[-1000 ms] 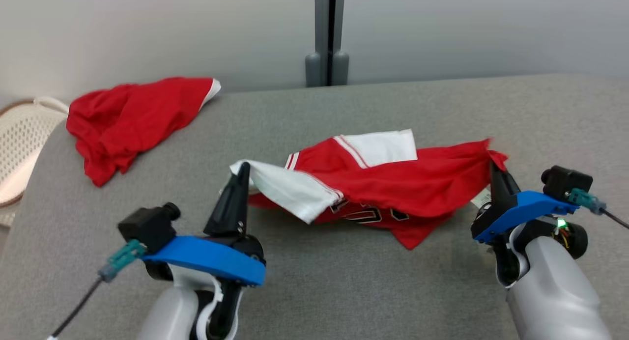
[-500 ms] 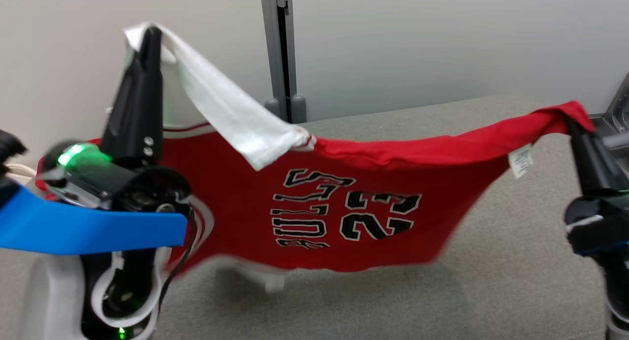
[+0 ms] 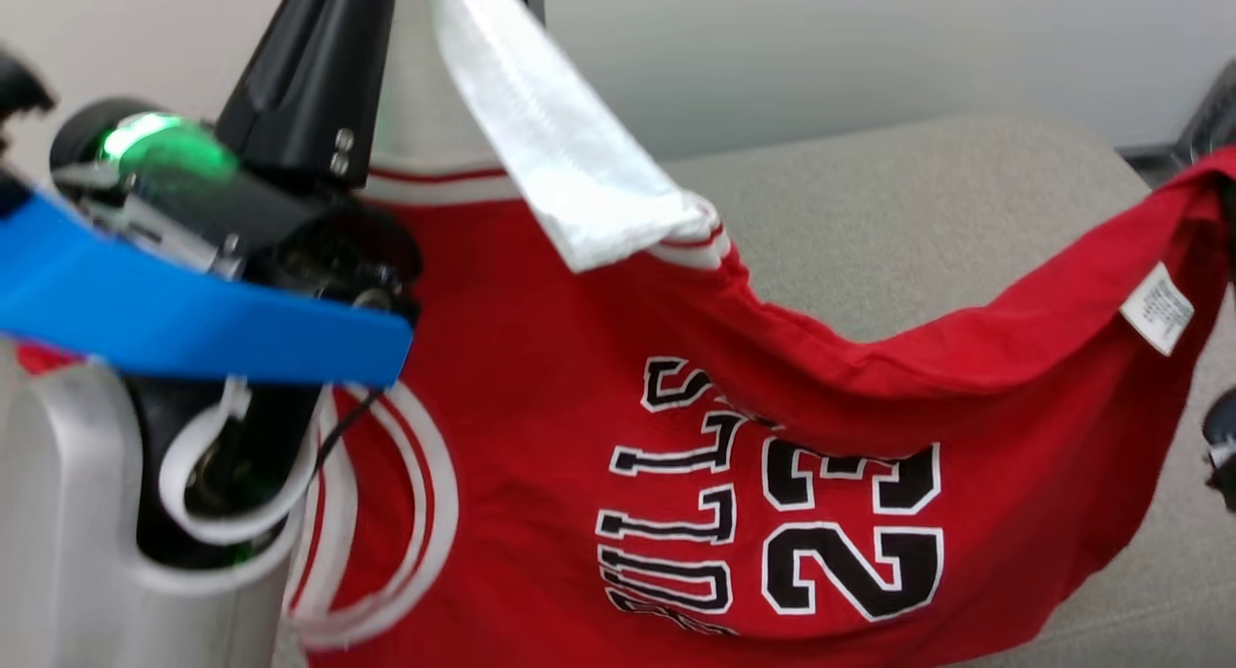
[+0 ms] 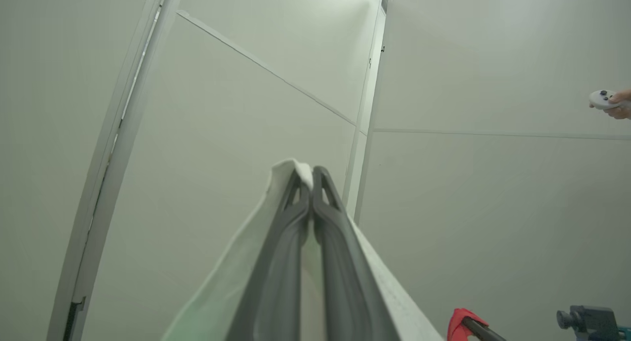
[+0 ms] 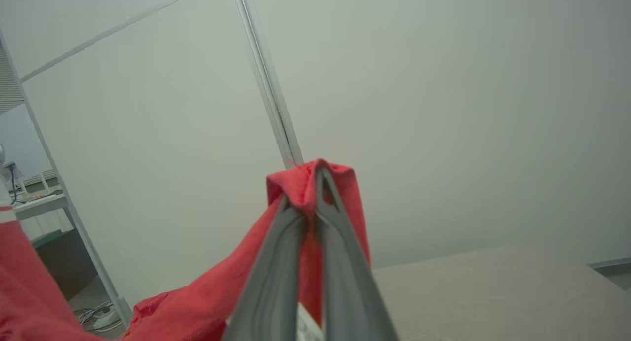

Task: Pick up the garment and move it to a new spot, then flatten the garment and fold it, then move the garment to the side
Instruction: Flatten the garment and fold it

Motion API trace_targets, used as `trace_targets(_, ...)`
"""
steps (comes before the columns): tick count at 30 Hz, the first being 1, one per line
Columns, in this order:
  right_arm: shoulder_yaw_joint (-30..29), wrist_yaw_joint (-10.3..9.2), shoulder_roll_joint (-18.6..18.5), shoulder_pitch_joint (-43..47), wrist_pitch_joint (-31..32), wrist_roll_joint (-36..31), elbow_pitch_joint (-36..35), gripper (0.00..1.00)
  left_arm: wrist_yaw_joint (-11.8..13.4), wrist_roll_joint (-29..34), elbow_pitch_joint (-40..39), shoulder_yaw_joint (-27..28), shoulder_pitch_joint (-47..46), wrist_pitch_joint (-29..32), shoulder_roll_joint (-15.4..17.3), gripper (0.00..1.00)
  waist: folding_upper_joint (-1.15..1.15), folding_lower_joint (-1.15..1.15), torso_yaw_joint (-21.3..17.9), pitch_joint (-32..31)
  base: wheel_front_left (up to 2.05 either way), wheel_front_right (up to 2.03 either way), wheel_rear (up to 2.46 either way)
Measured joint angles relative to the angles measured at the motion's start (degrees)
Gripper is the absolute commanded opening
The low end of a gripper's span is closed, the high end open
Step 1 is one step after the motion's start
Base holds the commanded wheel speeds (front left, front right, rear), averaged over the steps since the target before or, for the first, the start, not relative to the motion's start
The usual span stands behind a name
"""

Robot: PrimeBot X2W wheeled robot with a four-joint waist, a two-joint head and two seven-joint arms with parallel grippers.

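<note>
Both grippers are clamped on the red jersey (image 3: 541, 378), which hangs spread between them above the grey cushion (image 3: 917, 195). The left gripper (image 4: 311, 176) pinches a white sleeve (image 3: 570, 156) raised high; the right gripper (image 5: 315, 178) pinches a red corner at the opposite end. Black lettering and the number 23 face the head camera. A white label (image 3: 1156, 309) hangs near the right end.

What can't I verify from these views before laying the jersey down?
- Head view: lower hem of the red basketball jersey, cut off by the bottom edge; clearance above the grey padded surface unknown.
- Head view: jersey's left side, hidden behind the arm of the left gripper.
- Head view: white care label text, too small.
- Head view: right gripper, cut off by the right edge.
</note>
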Motion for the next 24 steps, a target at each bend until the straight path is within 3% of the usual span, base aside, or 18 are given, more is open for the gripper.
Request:
trace_targets(5, 2.13, -0.01, 0.40, -12.27, -1.01, -1.12, 11.84, 0.00, -1.13, 1.99, 11.01, -0.46, -10.43, 1.14, 0.42, 0.00, 0.01, 0.02, -1.19, 5.82, 0.00, 0.00, 0.00)
trace_targets(10, 4.00, -0.01, 0.42, -34.44, -5.91, -7.51, 29.08, 0.00, -1.29, 7.11, 26.92, 0.35, -27.65, -0.33, 0.93, 0.00, 0.02, 0.03, -2.23, 12.20, 0.00, 0.00, 0.00)
trace_targets(17, 1.11, 0.00, 1.29, -60.90, -20.71, -17.75, 54.11, 0.00, -1.07, 16.60, 48.76, 0.51, -49.85, -13.10, 0.99, 0.00, 0.03, 0.03, -1.94, 19.22, 0.00, 0.00, 0.00)
trace_targets(24, -0.67, 0.00, 1.33, -69.40, -31.31, -22.57, 72.64, 0.00, -5.23, 16.30, 59.89, -2.19, -56.08, -21.68, -4.27, 0.00, 0.02, 0.01, 0.21, 25.67, 0.00, 0.00, 0.00)
